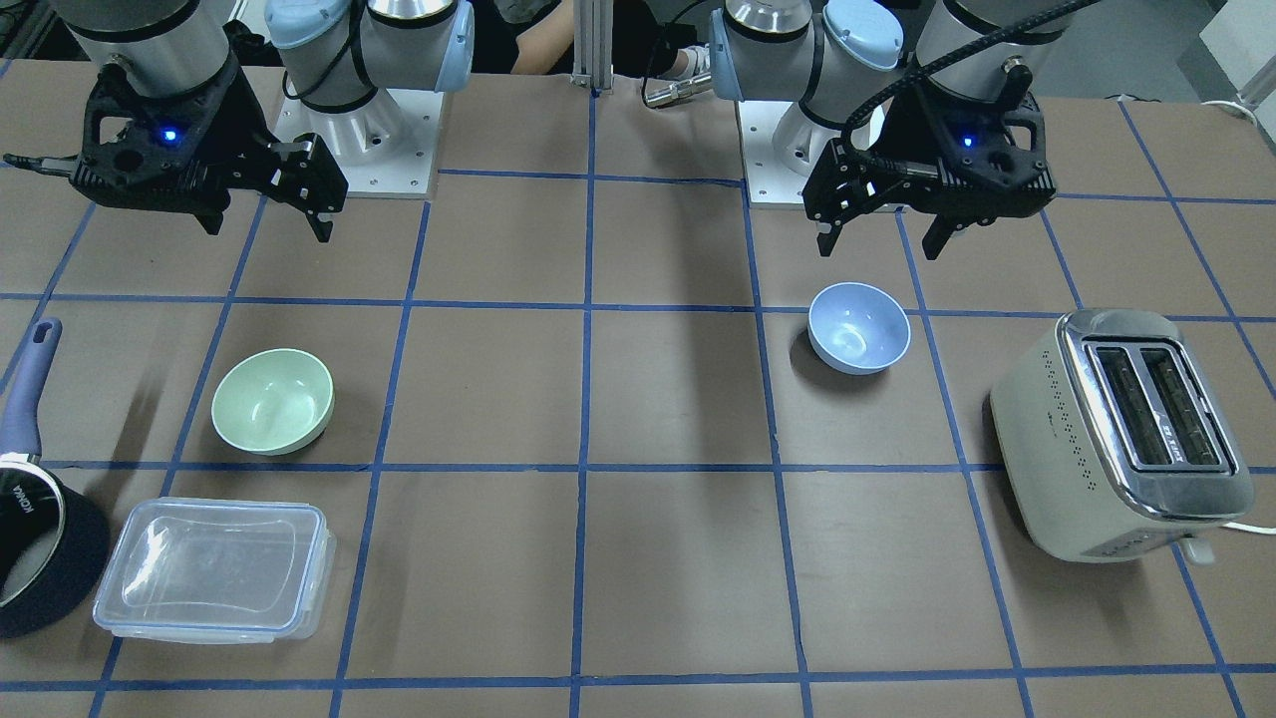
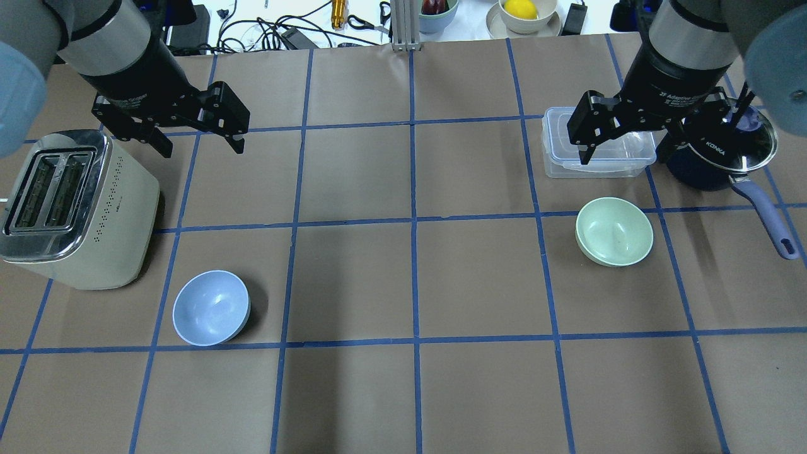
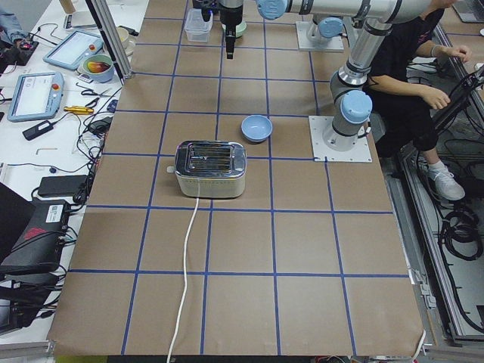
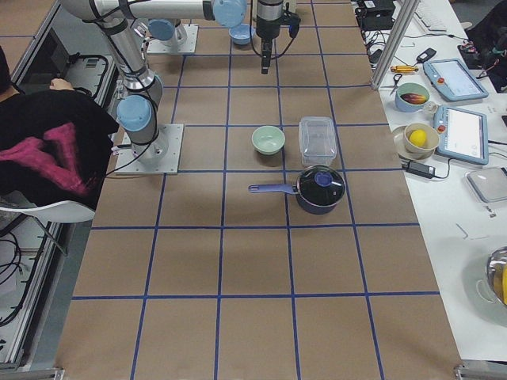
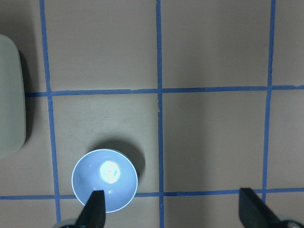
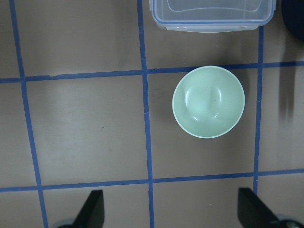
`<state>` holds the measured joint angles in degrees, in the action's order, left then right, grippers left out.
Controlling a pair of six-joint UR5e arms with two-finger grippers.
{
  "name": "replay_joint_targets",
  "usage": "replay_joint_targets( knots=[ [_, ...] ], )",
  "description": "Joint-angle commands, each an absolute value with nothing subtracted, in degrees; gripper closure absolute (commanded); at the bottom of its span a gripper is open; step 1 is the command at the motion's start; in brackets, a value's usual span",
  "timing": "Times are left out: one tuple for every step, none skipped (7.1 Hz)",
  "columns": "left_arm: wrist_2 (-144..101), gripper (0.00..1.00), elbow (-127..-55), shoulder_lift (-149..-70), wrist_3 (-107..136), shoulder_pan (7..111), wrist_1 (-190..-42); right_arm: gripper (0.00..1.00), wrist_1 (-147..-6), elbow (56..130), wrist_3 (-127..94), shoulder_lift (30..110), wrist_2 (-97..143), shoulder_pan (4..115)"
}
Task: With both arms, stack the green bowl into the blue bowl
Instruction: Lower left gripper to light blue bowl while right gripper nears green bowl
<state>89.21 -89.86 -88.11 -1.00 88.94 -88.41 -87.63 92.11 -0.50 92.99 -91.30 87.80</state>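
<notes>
The green bowl (image 1: 272, 401) (image 2: 614, 231) (image 6: 208, 101) sits upright and empty on the brown table, next to a clear lidded container. The blue bowl (image 1: 858, 327) (image 2: 211, 308) (image 5: 104, 180) sits upright and empty on the other half, beside a toaster. My right gripper (image 1: 267, 229) (image 2: 621, 154) (image 6: 171, 211) hangs open and empty well above the table, near the green bowl. My left gripper (image 1: 880, 244) (image 2: 202, 148) (image 5: 173, 211) hangs open and empty high above the table, near the blue bowl. Neither gripper touches a bowl.
A cream toaster (image 1: 1116, 429) (image 2: 69, 208) stands by the blue bowl, its cord running off the table. The clear lidded container (image 1: 214, 568) (image 2: 596, 142) and a dark navy saucepan (image 1: 40, 538) (image 2: 719, 154) with a long handle lie beside the green bowl. Both arm bases (image 1: 349, 130) stand at the robot's edge.
</notes>
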Motion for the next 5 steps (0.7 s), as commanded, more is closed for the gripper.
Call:
replay_joint_targets(
  knots=[
    [89.4, 0.0, -90.0, -87.8, -1.0, 88.9, -86.9, 0.0, -87.7, 92.2, -0.5, 93.0, -91.3, 87.8],
    [92.2, 0.0, -89.9, -87.8, -1.8, 88.9, -87.1, 0.0, -87.7, 92.1, -0.4, 93.0, -91.3, 87.8],
    [93.8, 0.0, -90.1, -87.4, -3.9, 88.9, -88.2, 0.0, -87.7, 92.2, -0.4, 92.9, -91.4, 87.8],
    [93.3, 0.0, -90.0, -87.4, -3.9, 88.9, -88.6, 0.0, -87.7, 92.2, -0.4, 92.9, -91.3, 87.8],
    [93.1, 0.0, -89.8, -88.1, -4.0, 88.9, -88.2, 0.0, -87.7, 92.2, -0.3, 92.9, -91.4, 87.7]
  ],
)
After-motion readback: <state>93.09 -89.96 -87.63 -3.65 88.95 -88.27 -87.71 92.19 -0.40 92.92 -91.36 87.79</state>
